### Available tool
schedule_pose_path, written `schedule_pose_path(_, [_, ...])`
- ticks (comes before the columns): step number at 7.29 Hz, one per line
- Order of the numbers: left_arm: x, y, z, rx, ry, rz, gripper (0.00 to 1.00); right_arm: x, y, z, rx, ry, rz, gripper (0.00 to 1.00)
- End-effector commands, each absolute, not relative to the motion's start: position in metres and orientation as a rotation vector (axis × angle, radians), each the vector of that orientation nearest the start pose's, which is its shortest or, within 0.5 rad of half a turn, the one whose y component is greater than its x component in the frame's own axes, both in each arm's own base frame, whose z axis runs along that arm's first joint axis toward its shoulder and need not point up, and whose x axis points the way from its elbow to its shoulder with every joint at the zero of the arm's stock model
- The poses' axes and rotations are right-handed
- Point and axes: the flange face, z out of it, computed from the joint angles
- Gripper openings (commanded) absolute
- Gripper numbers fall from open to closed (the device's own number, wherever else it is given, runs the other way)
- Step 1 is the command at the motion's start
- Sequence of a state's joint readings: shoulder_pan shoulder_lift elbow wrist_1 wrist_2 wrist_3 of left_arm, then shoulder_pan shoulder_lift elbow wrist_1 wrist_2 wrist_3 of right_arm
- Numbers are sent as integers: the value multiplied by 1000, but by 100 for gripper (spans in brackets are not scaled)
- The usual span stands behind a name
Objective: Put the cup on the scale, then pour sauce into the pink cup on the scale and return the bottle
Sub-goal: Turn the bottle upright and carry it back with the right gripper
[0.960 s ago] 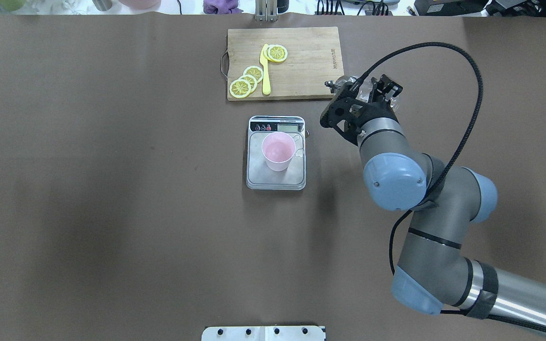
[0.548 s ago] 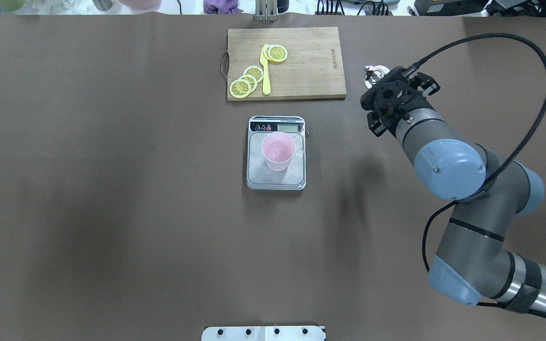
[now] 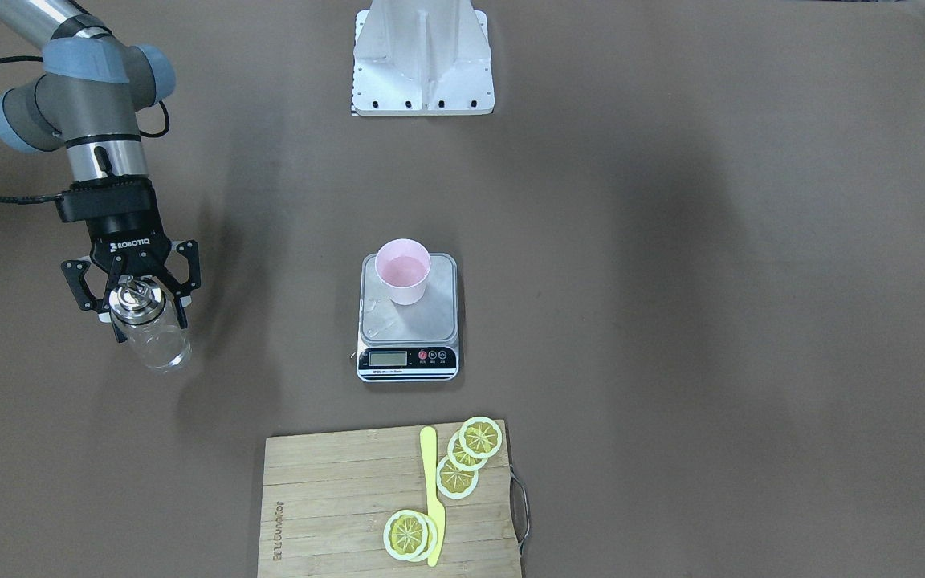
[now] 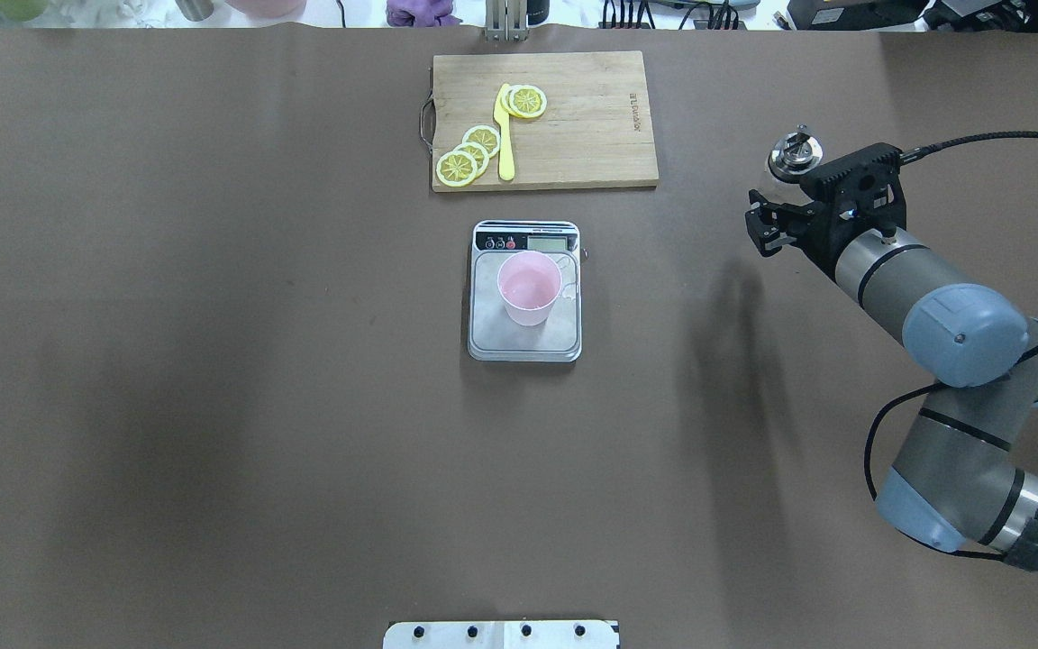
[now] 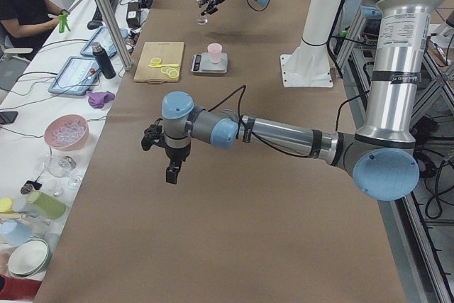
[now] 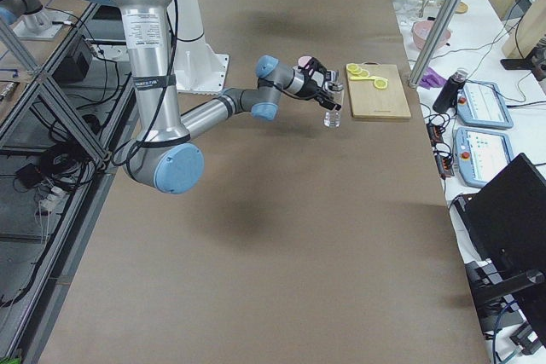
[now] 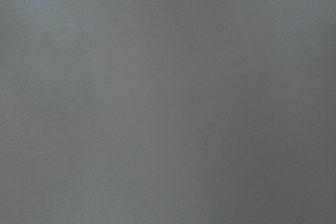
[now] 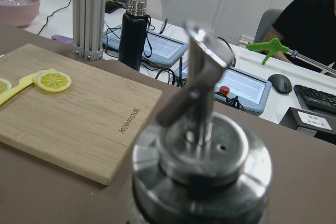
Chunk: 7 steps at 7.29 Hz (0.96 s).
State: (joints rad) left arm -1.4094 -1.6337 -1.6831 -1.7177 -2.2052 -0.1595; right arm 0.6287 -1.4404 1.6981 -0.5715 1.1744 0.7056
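The pale pink cup [image 4: 529, 287] stands upright on the steel platform of the scale [image 4: 524, 341], mid-table. Far to the scale's right in the overhead view, my right gripper [image 3: 149, 325] is shut on the clear glass bottle [image 3: 160, 350], which is upright with its metal spout cap [image 4: 793, 153] on top. That cap [image 8: 202, 150] stands large in the right wrist view. My left gripper [image 5: 170, 155] shows only in the exterior left view, low over bare table, and is open. The left wrist view shows only plain table surface.
A wooden cutting board [image 4: 582, 126] with lemon slices and a yellow knife [image 4: 505, 135] lies behind the scale. The white robot base plate [image 3: 422, 56] sits at the robot's table edge. A person [image 5: 21, 5] sits at the side desk, where a black flask [image 8: 132, 32] stands.
My right arm has swung right, away from the scale and cutting board, carrying the bottle. The bottle has come from tilted to upright. The cup and scale have not moved.
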Motion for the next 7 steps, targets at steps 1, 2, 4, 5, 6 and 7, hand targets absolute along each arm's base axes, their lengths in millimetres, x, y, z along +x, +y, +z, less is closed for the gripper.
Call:
schedule_pose_path(1, [11, -537, 562, 209, 670, 103, 98, -321, -473, 461, 1070, -751, 102, 0])
schedule_pose_path(2, [11, -537, 560, 214, 669, 104, 98, -307, -478, 469, 1045, -754, 96, 0])
schedule_pose_path(4, [11, -537, 561, 212, 669, 103, 98, -298, -476, 493, 987, -749, 97, 0])
schedule_pose_path(5, [12, -537, 562, 210, 668, 104, 98, -297, -477, 502, 956, -737, 87, 0])
schedule_pose_path(6, [12, -537, 562, 209, 668, 104, 98, -296, -480, 507, 923, -734, 73, 0])
schedule_pose_path(7, [12, -537, 562, 209, 668, 104, 98, -293, -482, 507, 924, -732, 76, 0])
